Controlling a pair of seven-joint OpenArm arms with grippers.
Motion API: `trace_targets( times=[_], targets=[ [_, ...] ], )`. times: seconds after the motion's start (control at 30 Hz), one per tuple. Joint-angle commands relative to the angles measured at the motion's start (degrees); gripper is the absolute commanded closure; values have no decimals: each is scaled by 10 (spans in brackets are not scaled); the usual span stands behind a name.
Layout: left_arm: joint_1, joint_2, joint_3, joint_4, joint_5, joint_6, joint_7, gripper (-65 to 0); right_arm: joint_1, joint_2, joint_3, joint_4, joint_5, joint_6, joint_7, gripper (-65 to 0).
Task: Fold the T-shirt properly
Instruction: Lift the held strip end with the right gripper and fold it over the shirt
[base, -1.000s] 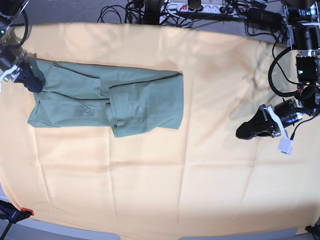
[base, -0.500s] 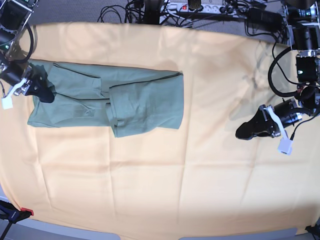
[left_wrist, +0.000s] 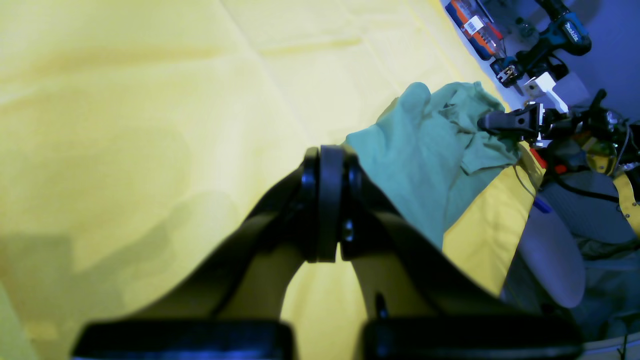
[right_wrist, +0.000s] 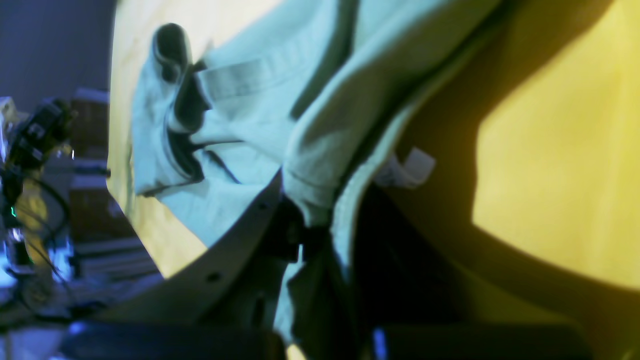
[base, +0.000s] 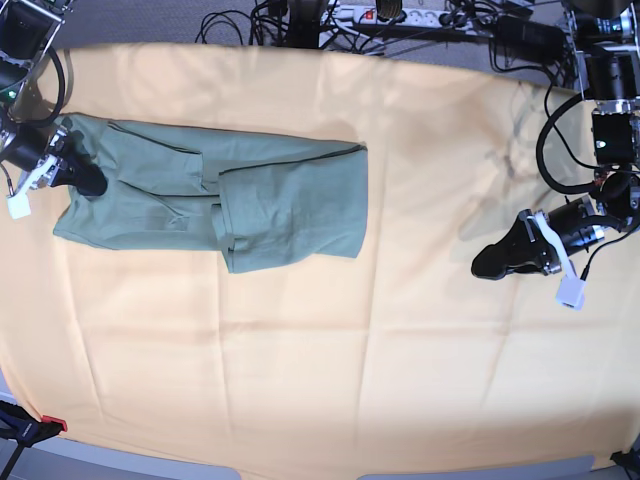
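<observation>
The sage-green T-shirt (base: 250, 195) lies folded into a long band on the left half of the orange-yellow cloth (base: 400, 350). My right gripper (base: 88, 183) is at the band's left end, shut on the T-shirt. In the right wrist view the T-shirt (right_wrist: 240, 100) edge is pinched in the right gripper (right_wrist: 310, 220), and a small white tag (right_wrist: 407, 167) shows beside it. My left gripper (base: 485, 265) hovers far to the right over bare cloth, shut and empty. In the left wrist view the left gripper (left_wrist: 327, 150) points toward the distant T-shirt (left_wrist: 425, 150).
A power strip (base: 400, 15) and black cables lie past the table's back edge. A red clamp (base: 45, 425) grips the cloth at the front left corner. A cordless drill (left_wrist: 565, 30) stands off the table beyond the T-shirt.
My right gripper went from open to shut on the T-shirt's left end, shifting there and tugging that edge slightly left. The left arm has not moved.
</observation>
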Motion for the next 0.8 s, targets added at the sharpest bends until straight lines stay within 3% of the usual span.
trace_targets(
  times=[0.0, 0.47, 0.57, 0.67, 0.77],
  targets=[
    [-11, -13, -4, 9, -16, -5, -11, 0, 8, 22, 3, 26, 8, 2, 4, 0],
    [-11, -12, -4, 9, -16, -5, -11, 0, 8, 33, 3, 260, -274, 2, 59, 0],
    [-11, -12, -4, 9, -16, -5, -11, 0, 7, 33, 3, 309, -329, -20, 59, 0],
    [-11, -12, -4, 9, -16, -5, -11, 0, 3, 33, 3, 367, -342, -49, 59, 0],
    [-11, -10, -4, 9, -15, -5, -11, 0, -14, 25, 3, 424, -321, -49, 61, 0]
  ],
)
